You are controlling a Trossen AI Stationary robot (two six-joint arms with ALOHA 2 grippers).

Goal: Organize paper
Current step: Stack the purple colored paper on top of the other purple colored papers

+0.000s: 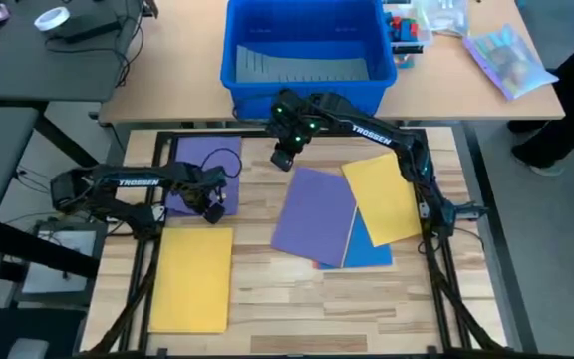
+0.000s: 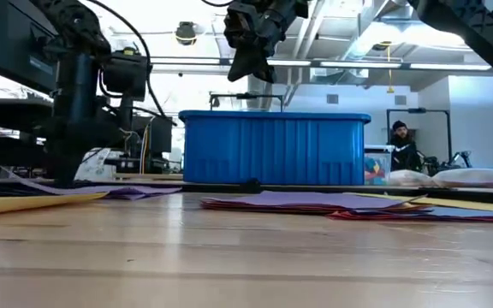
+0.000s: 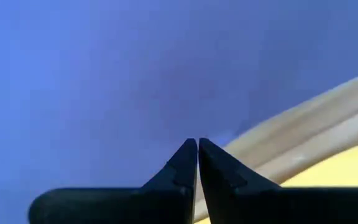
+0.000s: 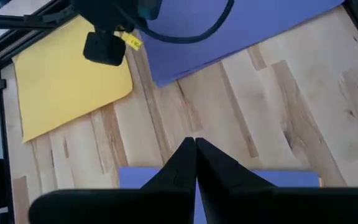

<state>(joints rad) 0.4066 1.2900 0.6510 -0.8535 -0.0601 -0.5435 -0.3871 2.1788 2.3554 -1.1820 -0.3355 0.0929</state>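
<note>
Pressed-together left fingers [image 3: 197,163] touch the thin, floppy purple paper sheet [image 1: 199,170] lying flat on the wooden desk [image 1: 267,299]; grip nothing. Right fingers [image 1: 283,160] are likewise pressed together, empty.

Dark arms, white TROSSEN lettering

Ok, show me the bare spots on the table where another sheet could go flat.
Bare wood runs along the near edge, right of the lone yellow sheet and below the overlapping pile. A narrower strip lies between that sheet and the pile. Crowded: the left gripper sits over the left purple sheet, and the right gripper hangs near the blue bin.
</note>
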